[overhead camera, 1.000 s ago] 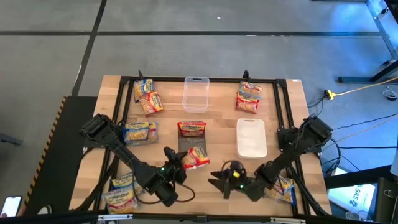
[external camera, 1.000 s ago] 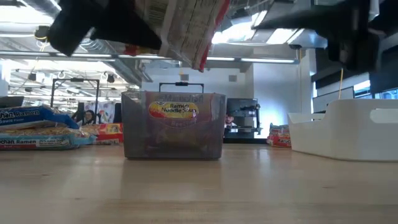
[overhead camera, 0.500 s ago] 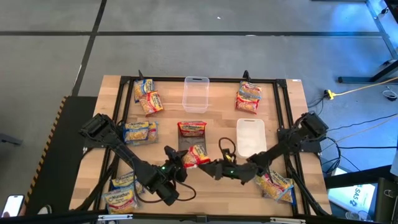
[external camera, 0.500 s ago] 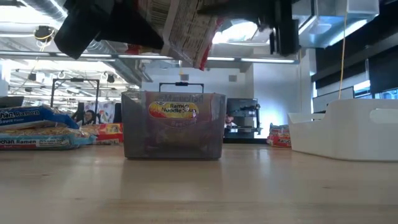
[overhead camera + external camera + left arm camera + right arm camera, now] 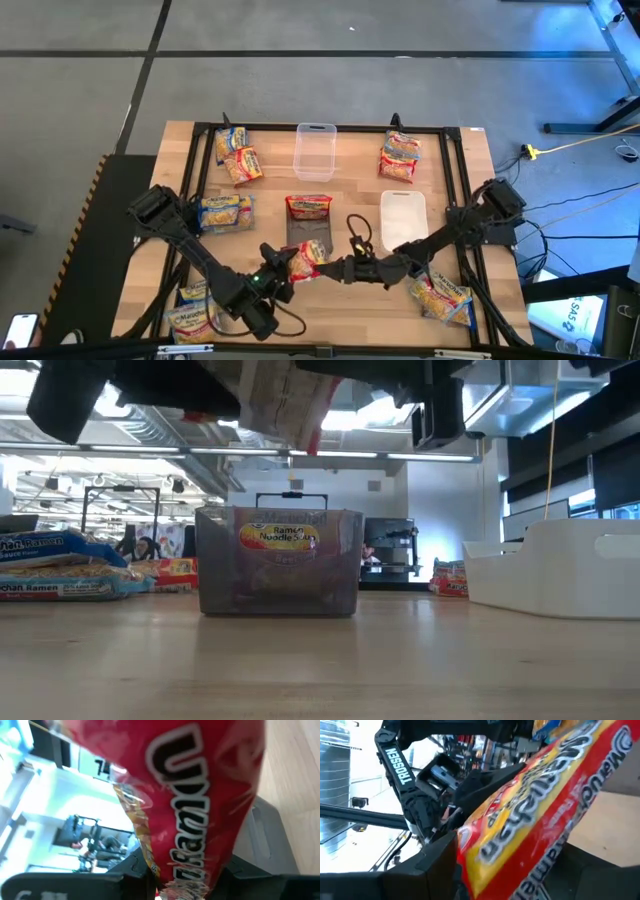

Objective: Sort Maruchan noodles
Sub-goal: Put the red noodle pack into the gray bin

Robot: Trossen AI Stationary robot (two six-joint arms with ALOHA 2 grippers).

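The left claw (image 5: pixel 283 270) pinches a red-labelled noodle packet (image 5: pixel 305 262) and holds it in the air just in front of the grey bin (image 5: pixel 308 228), which already carries one red packet (image 5: pixel 309 206); judging by that, the bin collects red labels, and this packet is held up so that it can be passed or guided over the bin's wall. The right claw (image 5: pixel 345 270) sits at the packet's far edge, directly opposite the left claw; the right wrist view shows the packet filling the space just past its fingers, but whether they are spread or pressed on the wrapper I cannot tell. The held packet thus hangs between the two claws, clear of the counter (image 5: pixel 330 305). Other packets lie well apart from the grey bin: blue ones (image 5: pixel 224 211) to its left, a mixed pile (image 5: pixel 400 157) beyond the white bin (image 5: pixel 404 222), more (image 5: pixel 443 297) by the counter's near right corner.
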